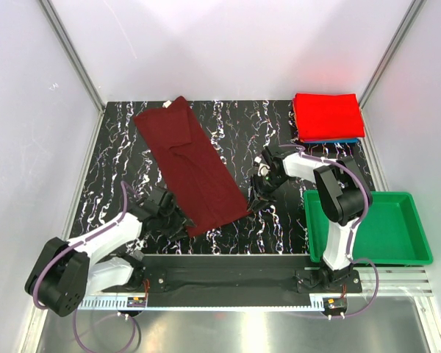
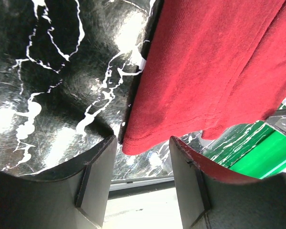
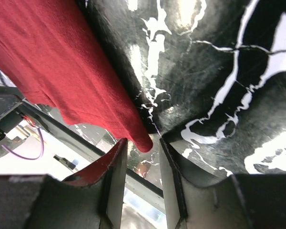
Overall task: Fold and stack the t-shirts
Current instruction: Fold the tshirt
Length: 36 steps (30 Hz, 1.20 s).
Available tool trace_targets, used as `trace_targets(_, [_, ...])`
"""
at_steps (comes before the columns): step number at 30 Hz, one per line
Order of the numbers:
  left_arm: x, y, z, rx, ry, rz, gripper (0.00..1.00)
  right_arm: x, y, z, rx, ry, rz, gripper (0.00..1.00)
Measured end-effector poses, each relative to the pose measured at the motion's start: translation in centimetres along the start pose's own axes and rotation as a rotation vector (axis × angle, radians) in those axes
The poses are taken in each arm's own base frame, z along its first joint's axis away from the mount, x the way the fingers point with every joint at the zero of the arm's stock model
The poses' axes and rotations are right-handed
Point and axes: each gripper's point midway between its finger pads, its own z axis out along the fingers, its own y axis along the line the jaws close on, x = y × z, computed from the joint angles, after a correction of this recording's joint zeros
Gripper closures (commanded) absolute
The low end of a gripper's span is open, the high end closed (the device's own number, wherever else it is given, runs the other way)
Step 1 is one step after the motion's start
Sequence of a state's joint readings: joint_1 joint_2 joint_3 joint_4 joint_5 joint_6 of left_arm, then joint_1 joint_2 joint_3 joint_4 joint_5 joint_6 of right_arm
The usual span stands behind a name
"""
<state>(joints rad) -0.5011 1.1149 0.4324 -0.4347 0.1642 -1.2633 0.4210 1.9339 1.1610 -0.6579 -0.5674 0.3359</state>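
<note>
3 shirts in view. 1 dark maroon shirt (image 1: 195,165), folded to a long strip, flat on the black marbled table (image 1: 117,169), centre-left. Long axis runs diagonal: far-left to near-right. The end with the small white tag points to the far-left corner, the hem end points toward the arms.

1 red shirt (image 1: 327,114) lies folded square at the far-right of the table, on top of 1 blue shirt (image 1: 338,140), which shows only as a thin edge under its near side. That stack is well apart from the maroon strip.

2 grippers, one at each near corner of the maroon hem. Left gripper (image 1: 180,220) is at the hem's left corner. In its wrist view the fingers (image 2: 97,176) stand moderately apart with the shirt corner lying in the gap, cloth not pinched. Right gripper (image 1: 255,197) is at the hem's right corner. Its fingers (image 3: 112,176) stand narrower, the corner tip sits between the tips, and a gap still shows.

1 green tray (image 1: 389,229) sits at the near-right, beside the right arm and near the red/blue stack's side of the table.
</note>
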Motion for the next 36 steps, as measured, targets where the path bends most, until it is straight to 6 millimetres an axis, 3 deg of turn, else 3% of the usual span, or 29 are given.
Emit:
trace_targets(4, [0.2, -0.4, 0.3, 0.008, 0.011, -0.005, 0.47, 0.0, 0.3, 0.3, -0.022, 0.011, 0.007, 0.64])
trace_targets(7, [0.4, -0.5, 0.5, 0.008, 0.017, -0.009, 0.62, -0.1, 0.3, 0.3, -0.024, 0.011, 0.011, 0.73])
trace_targets(8, [0.4, -0.4, 0.6, 0.003, 0.018, -0.010, 0.74, -0.1, 0.3, 0.4, -0.024, 0.009, 0.012, 0.82])
trace_targets(12, [0.5, 0.4, 0.7, -0.036, 0.022, -0.016, 0.91, 0.0, 0.3, 0.8, -0.028, 0.003, 0.026, 1.00])
trace_targets(17, [0.5, 2.1, -0.4, -0.119, 0.007, -0.003, 1.00, 2.1, 1.1, 1.5, -0.027, 0.025, 0.048, 1.00])
trace_targets(26, [2.0, 6.7, -4.1, -0.233, 0.020, 0.023, 1.00, 9.5, 2.7, 1.2, -0.021, 0.051, 0.121, 1.00])
trace_targets(32, [2.4, 7.3, -5.3, -0.209, 0.015, 0.023, 0.96, 10.6, 3.9, -0.2, -0.049, -0.001, 0.121, 1.00])
trace_targets(36, [2.6, 7.5, -5.3, -0.219, 0.025, 0.022, 1.00, 10.3, 4.2, -0.4, -0.054, -0.018, 0.121, 1.00])
